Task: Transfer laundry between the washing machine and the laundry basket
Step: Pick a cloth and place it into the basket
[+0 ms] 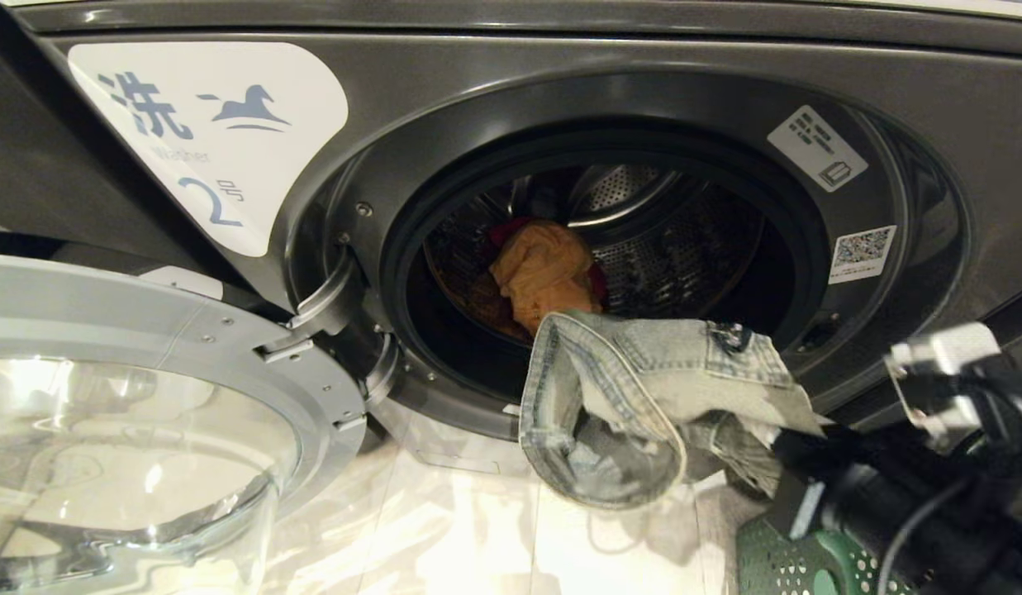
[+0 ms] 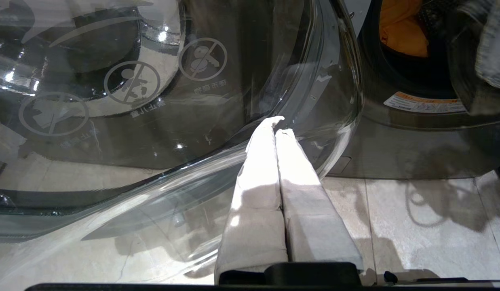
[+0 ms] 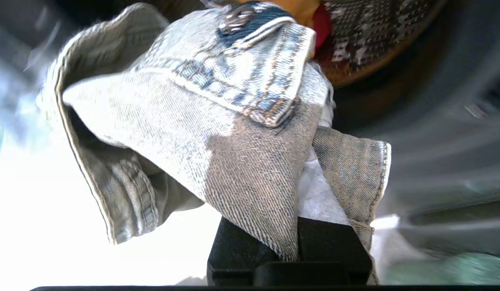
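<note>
The right gripper [image 1: 779,450], clamped on the denim garment [image 1: 643,405], holds it at the washing machine [image 1: 560,74] drum opening above the laundry basket [image 1: 796,562]; placing it in the basket presumably follows.

The denim garment [image 1: 643,397] is pale washed blue with orange-tan stitching, and behind it in the dark grey washing machine [image 1: 560,91] lies an orange cloth [image 1: 544,268] over something red. Below the garment, the laundry basket [image 1: 796,562] is green with small pale holes
</note>
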### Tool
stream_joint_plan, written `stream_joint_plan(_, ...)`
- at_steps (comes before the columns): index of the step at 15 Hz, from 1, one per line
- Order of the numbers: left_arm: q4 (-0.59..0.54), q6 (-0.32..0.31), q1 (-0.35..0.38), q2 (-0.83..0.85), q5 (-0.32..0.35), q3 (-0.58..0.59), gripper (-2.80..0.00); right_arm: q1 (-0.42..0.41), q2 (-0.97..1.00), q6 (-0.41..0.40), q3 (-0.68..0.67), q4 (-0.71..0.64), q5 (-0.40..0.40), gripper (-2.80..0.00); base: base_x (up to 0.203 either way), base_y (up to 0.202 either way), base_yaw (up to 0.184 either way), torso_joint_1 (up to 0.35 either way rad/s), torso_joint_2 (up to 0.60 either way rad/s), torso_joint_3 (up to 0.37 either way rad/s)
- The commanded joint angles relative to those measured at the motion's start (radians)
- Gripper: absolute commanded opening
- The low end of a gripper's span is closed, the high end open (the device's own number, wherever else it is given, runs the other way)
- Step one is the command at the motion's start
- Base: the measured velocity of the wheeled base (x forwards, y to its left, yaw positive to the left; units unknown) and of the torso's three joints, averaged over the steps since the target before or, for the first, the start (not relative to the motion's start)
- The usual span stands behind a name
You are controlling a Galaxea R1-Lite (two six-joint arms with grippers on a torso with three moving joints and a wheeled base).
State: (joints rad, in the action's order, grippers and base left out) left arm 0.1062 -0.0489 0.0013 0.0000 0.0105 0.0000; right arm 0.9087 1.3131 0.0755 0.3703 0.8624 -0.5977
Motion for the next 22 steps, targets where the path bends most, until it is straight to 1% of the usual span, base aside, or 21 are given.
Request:
stream_joint_plan(1,0.001,0.000,0.000,0.002,0.000,0.040,-2.80,0.032,-0.194,-0.054,-0.140,0.004,0.005,-2.80,0.000,0.000,0.000,0.000,0.00,0.000)
stream_joint_plan(2,0.001,0.000,0.000,0.002,0.000,0.040,-2.80,0.038,-0.260,-0.103,-0.206,0.004,0.012,-2.80,0.000,0.000,0.000,0.000,0.00,0.000)
stream_joint_plan(4,0.001,0.000,0.000,0.002,0.000,0.040,-2.80,0.045,-0.416,-0.250,-0.303,0.005,0.028,-2.80,0.000,0.000,0.000,0.000,0.00,0.000)
stream_joint_plan(6,0.001,0.000,0.000,0.002,0.000,0.040,-2.80,0.045,-0.562,-0.391,-0.346,0.002,0.050,-2.80,0.000,0.000,0.000,0.000,0.00,0.000)
stream_joint_plan(7,0.001,0.000,0.000,0.002,0.000,0.040,-2.80,0.041,-0.616,-0.443,-0.357,0.001,0.061,-2.80,0.000,0.000,0.000,0.000,0.00,0.000)
stream_joint_plan(8,0.001,0.000,0.000,0.002,0.000,0.040,-2.80,0.038,-0.661,-0.476,-0.364,0.000,0.071,-2.80,0.000,0.000,0.000,0.000,0.00,0.000)
stream_joint_plan(9,0.001,0.000,0.000,0.002,0.000,0.040,-2.80,0.036,-0.693,-0.492,-0.368,-0.002,0.086,-2.80,0.000,0.000,0.000,0.000,0.00,0.000)
stream_joint_plan(12,0.001,0.000,0.000,0.002,0.000,0.040,-2.80,0.013,-0.718,-0.503,-0.362,-0.006,0.204,-2.80,0.000,0.000,0.000,0.000,0.00,0.000)
stream_joint_plan(13,0.001,0.000,0.000,0.002,0.000,0.040,-2.80,0.008,-0.716,-0.503,-0.363,-0.005,0.217,-2.80,0.000,0.000,0.000,0.000,0.00,0.000)
stream_joint_plan(15,0.001,0.000,0.000,0.002,0.000,0.040,-2.80,0.009,-0.716,-0.499,-0.361,-0.002,0.220,-2.80,0.003,0.001,-0.089,0.003,0.00,0.002)
stream_joint_plan(22,0.001,0.000,0.000,0.002,0.000,0.040,-2.80,0.010,-0.696,-0.493,-0.347,0.000,0.230,-2.80,-0.002,0.007,-0.177,0.003,0.01,0.003)
